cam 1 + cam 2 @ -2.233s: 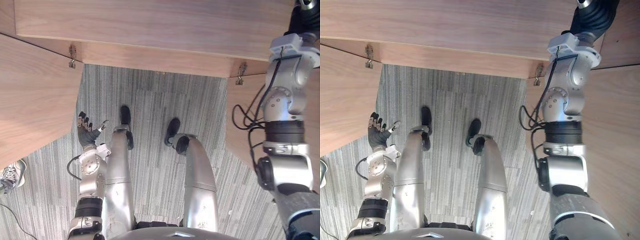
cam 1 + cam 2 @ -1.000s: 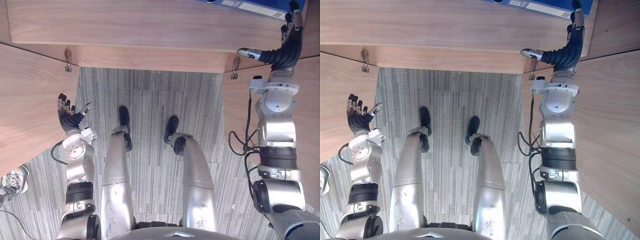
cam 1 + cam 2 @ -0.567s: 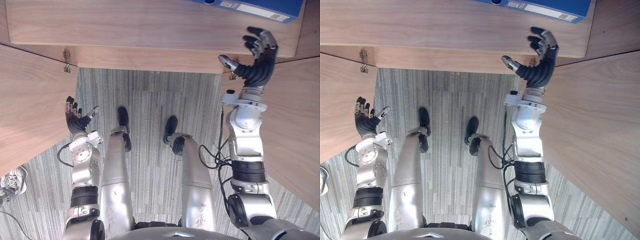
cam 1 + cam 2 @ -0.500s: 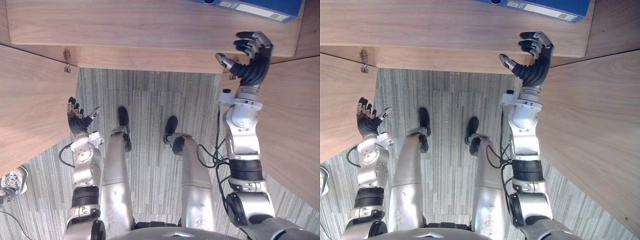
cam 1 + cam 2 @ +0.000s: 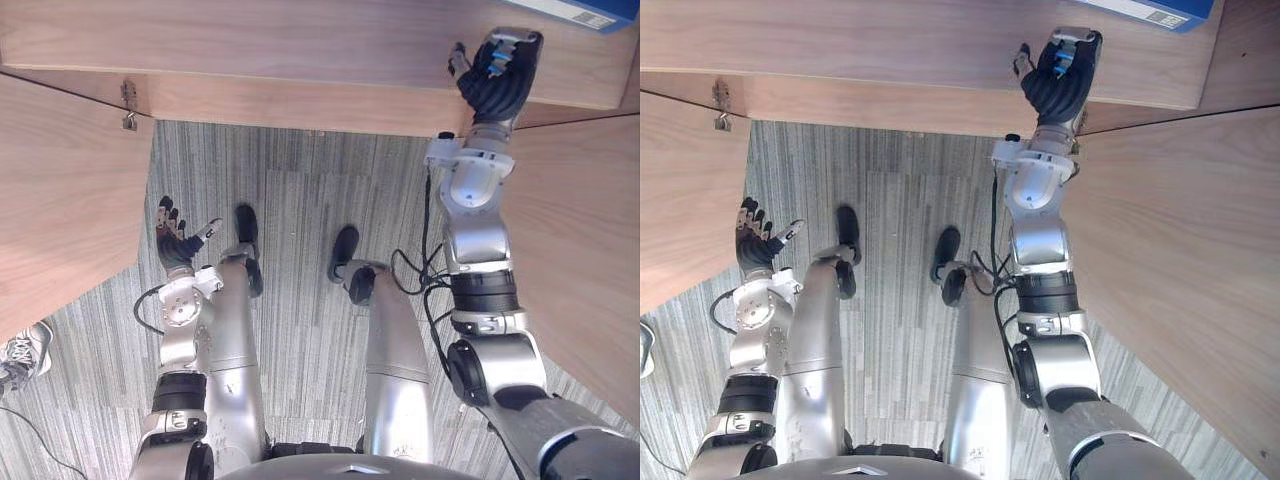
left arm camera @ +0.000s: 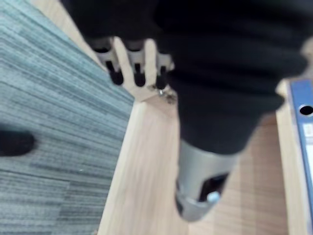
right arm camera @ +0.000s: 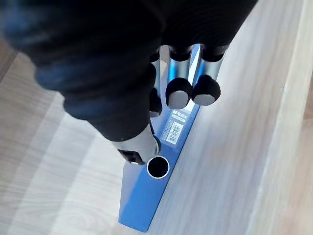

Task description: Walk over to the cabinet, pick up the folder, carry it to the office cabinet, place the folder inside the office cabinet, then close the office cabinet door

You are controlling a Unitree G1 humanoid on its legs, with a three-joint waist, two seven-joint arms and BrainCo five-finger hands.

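- We see the blue folder (image 7: 155, 188) lying on the wooden shelf (image 5: 280, 45) of the cabinet. Its narrow spine, with ring hole and label, faces us, and its long axis runs along the shelf's front edge.
- Our right hand (image 5: 497, 72) is raised at the shelf edge, just beside the folder. Its fingers (image 7: 178, 93) are curled in, gripping nothing.
- The cabinet stands open: left door (image 5: 60, 180) and right door (image 5: 590, 250) swung outward, and the folder inside at the right end.
- Our left hand (image 5: 176, 246) hangs low over the grey carpet (image 5: 300, 200), fingers straight and spread, holding nothing.
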